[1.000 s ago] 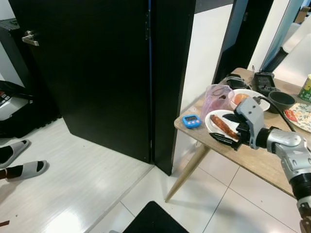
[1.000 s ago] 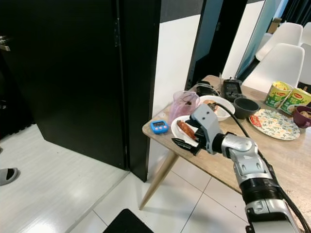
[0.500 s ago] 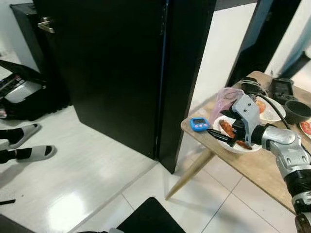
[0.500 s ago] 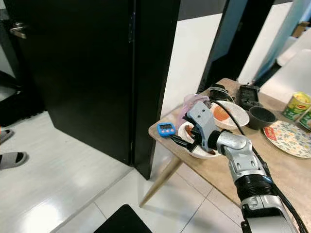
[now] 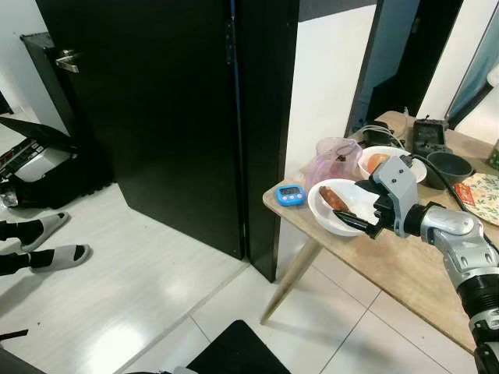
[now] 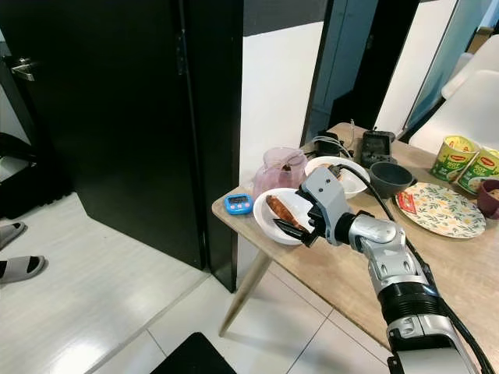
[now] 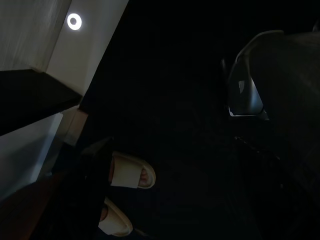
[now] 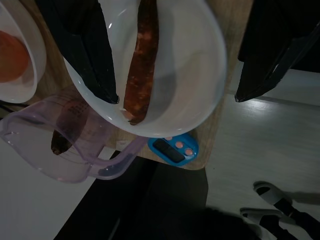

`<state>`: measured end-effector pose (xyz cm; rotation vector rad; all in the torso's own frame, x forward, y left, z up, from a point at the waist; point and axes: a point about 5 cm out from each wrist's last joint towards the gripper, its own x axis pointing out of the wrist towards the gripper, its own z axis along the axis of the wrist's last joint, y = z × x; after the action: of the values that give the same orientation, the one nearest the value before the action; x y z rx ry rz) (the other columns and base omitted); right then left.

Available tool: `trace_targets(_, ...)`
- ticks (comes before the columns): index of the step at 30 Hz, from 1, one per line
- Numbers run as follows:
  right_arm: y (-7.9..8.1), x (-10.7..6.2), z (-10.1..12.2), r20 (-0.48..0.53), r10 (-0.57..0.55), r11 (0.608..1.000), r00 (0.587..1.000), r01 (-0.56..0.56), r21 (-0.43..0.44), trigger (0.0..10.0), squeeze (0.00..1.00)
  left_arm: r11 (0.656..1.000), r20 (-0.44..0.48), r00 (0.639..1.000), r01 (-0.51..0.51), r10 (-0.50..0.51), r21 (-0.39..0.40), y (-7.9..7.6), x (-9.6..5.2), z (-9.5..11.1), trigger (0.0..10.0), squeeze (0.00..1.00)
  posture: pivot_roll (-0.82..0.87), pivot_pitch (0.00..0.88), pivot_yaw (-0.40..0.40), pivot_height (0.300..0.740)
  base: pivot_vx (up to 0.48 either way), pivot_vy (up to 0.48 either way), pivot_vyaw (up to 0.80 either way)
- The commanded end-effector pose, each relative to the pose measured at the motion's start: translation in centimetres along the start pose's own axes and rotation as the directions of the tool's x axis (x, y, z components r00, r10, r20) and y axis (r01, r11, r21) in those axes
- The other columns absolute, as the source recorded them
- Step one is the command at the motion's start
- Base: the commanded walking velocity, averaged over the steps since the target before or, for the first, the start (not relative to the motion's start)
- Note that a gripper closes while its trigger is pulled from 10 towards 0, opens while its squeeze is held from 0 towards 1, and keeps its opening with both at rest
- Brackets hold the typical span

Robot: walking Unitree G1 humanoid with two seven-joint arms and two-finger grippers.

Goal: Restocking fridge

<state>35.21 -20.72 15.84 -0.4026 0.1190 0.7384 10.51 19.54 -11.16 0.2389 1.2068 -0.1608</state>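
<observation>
A white plate point(image 5: 321, 216) with a brown sausage point(image 5: 334, 198) sits near the corner of the wooden table point(image 5: 405, 269). My right gripper point(image 6: 295, 212) is open at the plate's right side. In the right wrist view one black finger point(image 8: 85, 45) lies over the plate point(image 8: 192, 60) beside the sausage point(image 8: 140, 60). The other finger point(image 8: 270, 55) hangs just outside the rim, over the table edge. The left wrist view is very dark and shows a pair of slippers point(image 7: 127, 172). A tall black door point(image 5: 156, 117) with a lever handle point(image 5: 66, 61) stands to the left of the table.
A blue timer point(image 5: 291, 195) sits at the table corner, and a purple measuring jug point(image 5: 334, 160) stands behind the plate. Further back are a white bowl point(image 5: 386, 160), a dark bowl point(image 5: 451, 164) and a patterned plate point(image 5: 487, 187). A person's feet in slippers point(image 5: 47, 257) are on the floor at left. A black mat point(image 5: 234, 351) lies below.
The head view has shifted only slightly. My right gripper stays at the plate, and the sausage now lies a little farther out from its fingers.
</observation>
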Motion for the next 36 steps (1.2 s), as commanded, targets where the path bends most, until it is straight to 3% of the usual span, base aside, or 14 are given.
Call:
trace_targets(1, 0.3, 0.2, -0.1, -0.001, 0.019, 1.000, 1.000, -0.019, -0.008, 10.0, 0.00, 0.999, 0.015, 0.998, 0.054, -0.054, -0.003, -1.4, 0.1, 0.3, 10.0, 0.00, 0.02, 0.000, -0.028, 0.740, 0.000, 0.000, 0.00)
trace_targets(10, 0.5, 0.4, 0.1, 0.003, 0.032, 0.999, 0.999, -0.032, -0.013, 10.0, 0.00, 0.998, 0.020, 0.997, 0.068, -0.068, -0.006, -1.5, 0.1, 0.4, 10.0, 0.00, 0.02, 0.000, -0.030, 0.740, 0.000, -0.340, 0.00)
trace_targets(17, 0.7, 0.4, 0.0, 0.002, 0.043, 0.999, 0.999, -0.043, -0.017, 10.0, 0.00, 0.998, 0.021, 0.998, 0.058, -0.058, -0.008, -1.4, 0.1, 0.4, 10.0, 0.00, 0.02, 0.000, -0.029, 0.740, 0.000, 0.000, 0.00)
trace_targets(24, 2.3, 1.0, 0.3, 0.011, 0.163, 0.986, 0.986, -0.163, -0.042, 10.0, 0.00, 0.998, 0.021, 0.997, 0.069, -0.069, -0.006, -1.5, 0.1, 0.3, 10.0, 0.00, 0.03, 0.000, -0.032, 0.740, 0.000, 0.000, 0.00)
trace_targets(32, 3.2, 1.3, 0.6, 0.019, 0.237, 0.970, 0.971, -0.236, -0.054, 10.0, 0.00, 0.997, 0.022, 0.997, 0.072, -0.072, -0.005, -1.6, 0.1, 0.3, 10.0, 0.00, 0.03, 0.000, -0.037, 0.740, 0.000, 0.000, 0.00)
trace_targets(36, 4.2, 2.2, 0.8, 0.005, 0.286, 0.956, 0.958, -0.286, -0.061, 10.0, 0.00, 0.997, 0.022, 0.997, 0.075, -0.075, -0.003, -1.7, 0.1, 0.3, 10.0, 0.00, 0.03, 0.000, -0.044, 0.740, 0.000, 0.000, 0.00)
